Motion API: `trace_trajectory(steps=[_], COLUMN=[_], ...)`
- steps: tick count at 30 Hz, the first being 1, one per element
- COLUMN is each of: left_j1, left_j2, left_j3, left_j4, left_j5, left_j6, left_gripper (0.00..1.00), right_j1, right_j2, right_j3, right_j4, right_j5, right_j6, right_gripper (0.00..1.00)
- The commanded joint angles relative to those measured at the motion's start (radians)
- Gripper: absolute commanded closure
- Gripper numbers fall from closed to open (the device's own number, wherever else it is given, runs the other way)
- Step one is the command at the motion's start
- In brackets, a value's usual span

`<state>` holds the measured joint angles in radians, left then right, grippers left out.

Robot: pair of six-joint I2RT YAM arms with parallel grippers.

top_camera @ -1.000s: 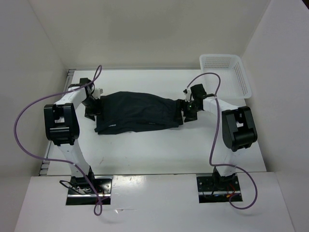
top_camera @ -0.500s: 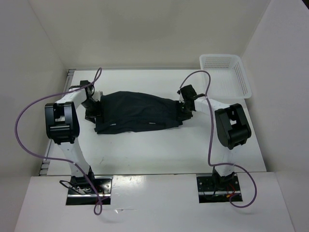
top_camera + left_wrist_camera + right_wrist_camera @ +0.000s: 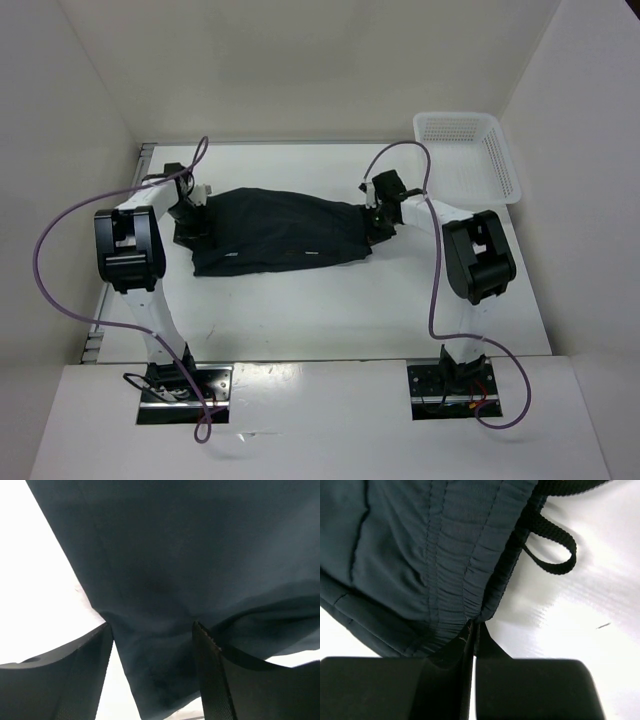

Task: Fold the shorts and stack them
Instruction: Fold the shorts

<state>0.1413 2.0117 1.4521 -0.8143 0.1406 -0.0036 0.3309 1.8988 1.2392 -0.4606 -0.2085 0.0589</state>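
shorts (image 3: 280, 230) flat on tabletop (image 3: 330, 310), long axis L-R, spanning btwn both arms. R hand (image 3: 472, 630) clenched on waistband (image 3: 465, 555) edge at R end. L hand (image 3: 152, 627) released at leg end, fingers apart, cloth running btwn them, not pinched. Imo L must clamp first, then fold across long axis.

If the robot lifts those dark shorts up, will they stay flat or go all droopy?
Probably droopy: the dark navy fabric shorts already wrinkle and bunch at the gathered waistband. They likely weigh little, since the right end effector pinches just an edge. The looped black drawstring would probably dangle.
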Motion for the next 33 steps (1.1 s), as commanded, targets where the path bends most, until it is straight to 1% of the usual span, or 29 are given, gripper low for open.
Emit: trace_trajectory(steps=[1, 2, 5, 8, 11, 14, 17, 18, 20, 22, 24, 25, 26, 27, 28, 29, 30, 31, 32, 33], left_j1=[0.014, 0.023, 0.023, 0.023, 0.023, 0.023, -0.012, -0.041, -0.075, -0.075, -0.084, -0.085, -0.094, -0.109, -0.12, -0.132, -0.161, -0.175, -0.19, -0.201], left_j2=[0.012, 0.021, 0.044, 0.068, 0.09, 0.099, 0.134, 0.156, 0.185, 0.205, 0.234, 0.234, 0.246, 0.255, 0.256, 0.265, 0.28, 0.298, 0.309, 0.318], left_j3=[0.066, 0.085, 0.114, 0.16, 0.194, 0.203, 0.203, 0.203, 0.203, 0.212, 0.231, 0.24, 0.258, 0.267, 0.277, 0.277, 0.306, 0.318, 0.33, 0.352], left_j4=[0.018, 0.018, 0.018, 0.018, 0.018, 0.009, -0.016, -0.016, 0.003, 0.015, 0.015, 0.015, 0.015, 0.015, 0.015, 0.006, 0.006, -0.005, -0.005, -0.005], left_j5=[0.024, 0.024, 0.024, 0.063, 0.103, 0.141, 0.162, 0.162, 0.151, 0.151, 0.185, 0.195, 0.218, 0.234, 0.25, 0.267, 0.283, 0.283, 0.283, 0.274], left_j6=[0.004, 0.004, 0.004, 0.004, 0.004, 0.004, 0.004, 0.004, 0.004, 0.004, 0.004, 0.004, 0.004, 0.004, 0.004, 0.004, 0.004, 0.004, 0.004, 0.004], left_gripper=[0.28, 0.2, 0.2, 0.2, 0.2, 0.2, 0.2, 0.2, 0.21, 0.27, 0.34, 0.39, 0.46, 0.48, 0.48, 0.48, 0.48, 0.49, 0.49, 0.53], right_j1=[-0.021, -0.032, -0.078, -0.087, -0.087, -0.111, -0.162, -0.173, -0.173, -0.173, -0.159, -0.147, -0.113, -0.09, -0.063, -0.006, 0.022, 0.074, 0.098, 0.123], right_j2=[-0.018, -0.027, -0.067, -0.113, -0.156, -0.184, -0.184, -0.184, -0.184, -0.184, -0.173, -0.173, -0.162, -0.153, -0.136, -0.127, -0.106, -0.092, -0.078, -0.046], right_j3=[0.078, 0.091, 0.112, 0.112, 0.112, 0.112, 0.178, 0.195, 0.244, 0.284, 0.315, 0.356, 0.376, 0.396, 0.428, 0.443, 0.474, 0.491, 0.508, 0.543], right_j4=[-0.024, -0.039, -0.095, -0.13, -0.151, -0.182, -0.249, -0.266, -0.289, -0.289, -0.308, -0.319, -0.34, -0.34, -0.349, -0.349, -0.349, -0.349, -0.349, -0.349], right_j5=[-0.042, -0.054, -0.063, -0.063, -0.063, -0.063, -0.063, -0.063, -0.016, 0.021, 0.044, 0.06, 0.082, 0.098, 0.119, 0.132, 0.141, 0.15, 0.15, 0.164], right_j6=[-0.08, -0.103, -0.142, -0.183, -0.183, -0.206, -0.244, -0.264, -0.287, -0.297, -0.313, -0.339, -0.356, -0.375, -0.387, -0.402, -0.403, -0.403, -0.403, -0.412], right_gripper=[1.0, 1.0, 1.0, 1.0, 1.0, 1.0, 1.0, 1.0, 1.0, 1.0, 1.0, 1.0, 1.0, 1.0, 1.0, 1.0, 1.0, 1.0, 1.0, 1.0])
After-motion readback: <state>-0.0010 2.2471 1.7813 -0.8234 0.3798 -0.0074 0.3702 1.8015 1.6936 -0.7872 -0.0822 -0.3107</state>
